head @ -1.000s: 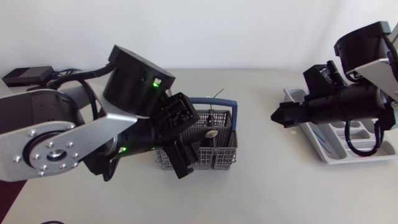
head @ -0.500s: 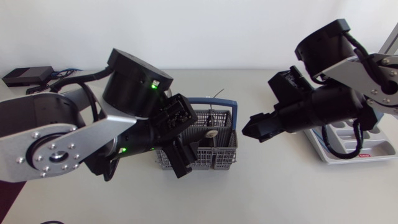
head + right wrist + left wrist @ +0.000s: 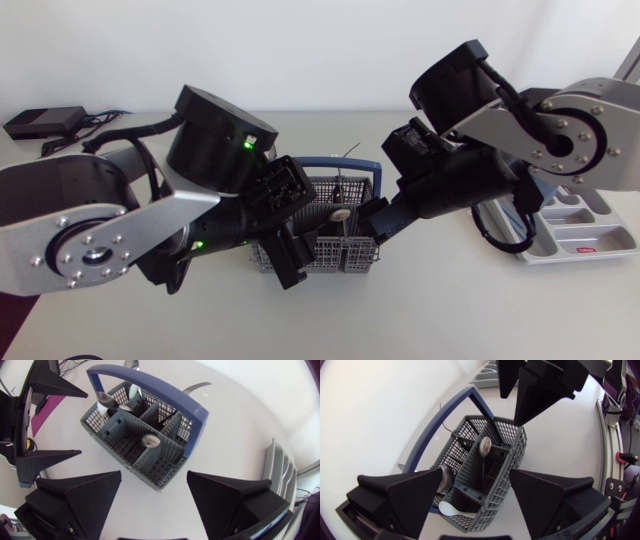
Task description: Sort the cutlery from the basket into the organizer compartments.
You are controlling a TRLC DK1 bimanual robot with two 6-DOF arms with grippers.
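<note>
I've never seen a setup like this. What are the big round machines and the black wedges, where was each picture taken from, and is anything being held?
These are two robot arms working at a table. The wide picture looks down from a fixed camera above: the left arm comes in from the left, the right arm from the right. The other two pictures come from a small camera on each arm's wrist. The black wedges at their lower edge are that arm's own fingers.

On the table stands a grey cutlery basket with a blue handle. An organizer tray sits at the far right. Spoons stand in the basket.

The left end effector and the right end effector hang over the basket from opposite sides. Both are open, and neither holds anything.
</note>
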